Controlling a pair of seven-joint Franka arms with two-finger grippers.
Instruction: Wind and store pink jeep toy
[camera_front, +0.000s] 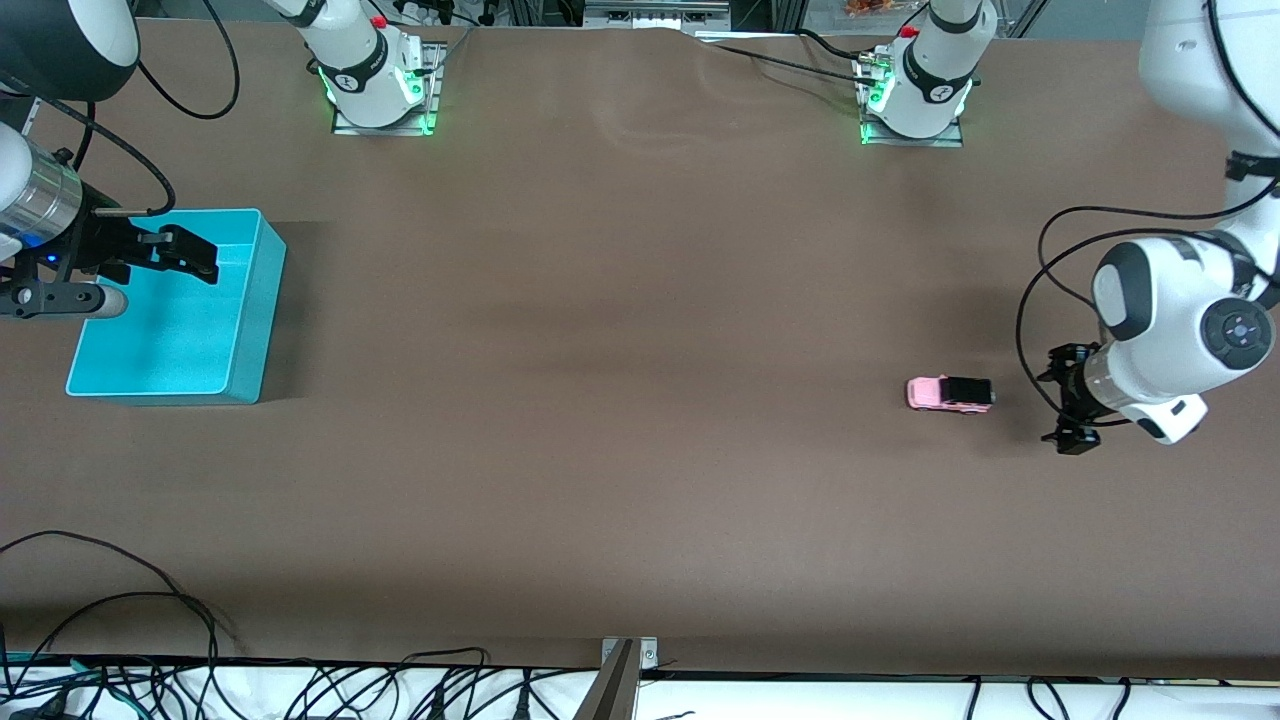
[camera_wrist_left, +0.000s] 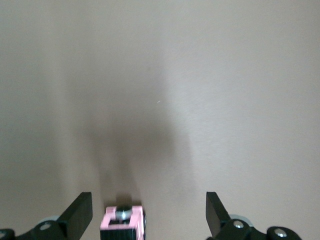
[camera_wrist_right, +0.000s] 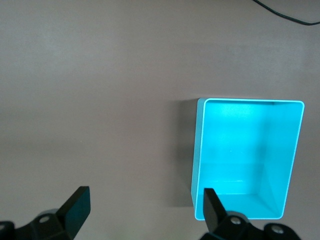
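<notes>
The pink jeep toy (camera_front: 950, 393) stands on its wheels on the brown table (camera_front: 620, 330) toward the left arm's end, well apart from the teal bin (camera_front: 180, 305), which sits at the right arm's end. The bin's interior, as seen in the right wrist view, is empty, so the storing step is not yet done. Whether the winding step is complete cannot be determined from the frames; the toy rests free on the table surface with nothing gripping it, which is consistent with a car set down for release, but that is a judgement only. What remains, at minimum, is transfer of the toy into the bin. The left gripper (camera_front: 1068, 400) sits low just beside the toy, at its black-roofed end. Its fingers (camera_wrist_left: 80, 212) are spread wide, and the left wrist view shows the toy (camera_wrist_left: 122, 225) lying between them, nearer to one finger, with a visible gap on each side; the left gripper holds nothing and touches nothing. The right gripper (camera_front: 195, 258) hangs over the bin near its rim, jaws likewise spread to full width, empty, and clear of the bin wall. The right arm waits there.
</notes>
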